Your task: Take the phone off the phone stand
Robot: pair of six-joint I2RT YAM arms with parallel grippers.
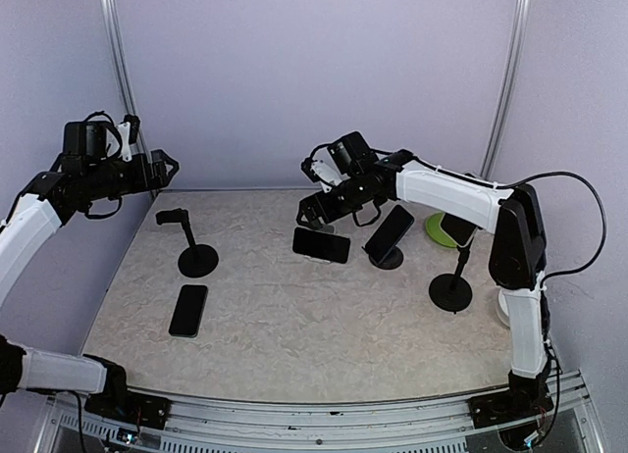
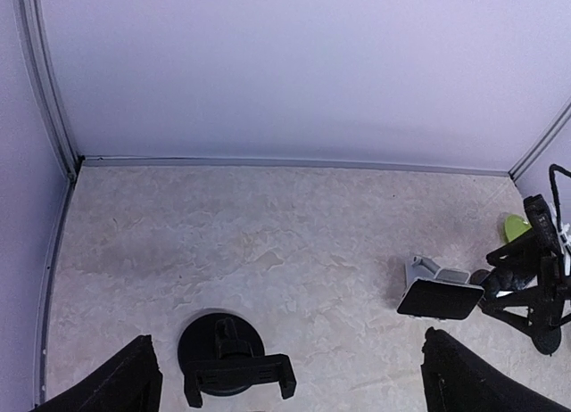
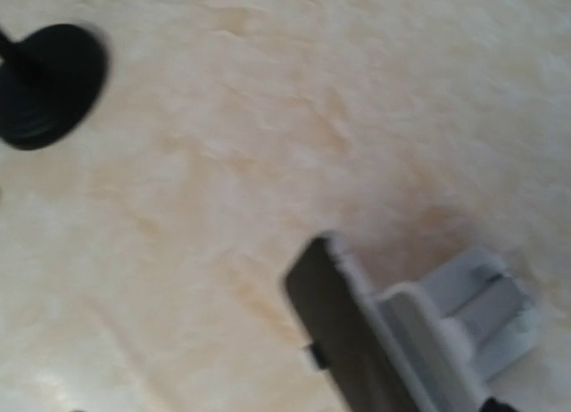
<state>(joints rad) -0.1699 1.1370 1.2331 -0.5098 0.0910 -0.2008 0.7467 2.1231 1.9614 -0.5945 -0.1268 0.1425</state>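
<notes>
Above the tabletop's (image 1: 294,340) back left corner, the left gripper (image 1: 164,166) hangs wide open and empty, likely parked clear of the vacant clamp stand (image 1: 196,255). Near the back edge's middle, the right gripper (image 1: 312,212), jaws spread and holding nothing, hovers over the phone (image 1: 321,244), probably to grasp it: a dark slab leaning landscape in its pale grey stand (image 3: 468,316).

A robot test cell in a lab is indicated. A marbled tabletop (image 1: 294,316) is enclosed by plain lilac panels (image 1: 314,71) on metal posts (image 1: 505,80). Robot arms (image 1: 442,190) are bolted to a near aluminium rail (image 1: 324,414).
</notes>
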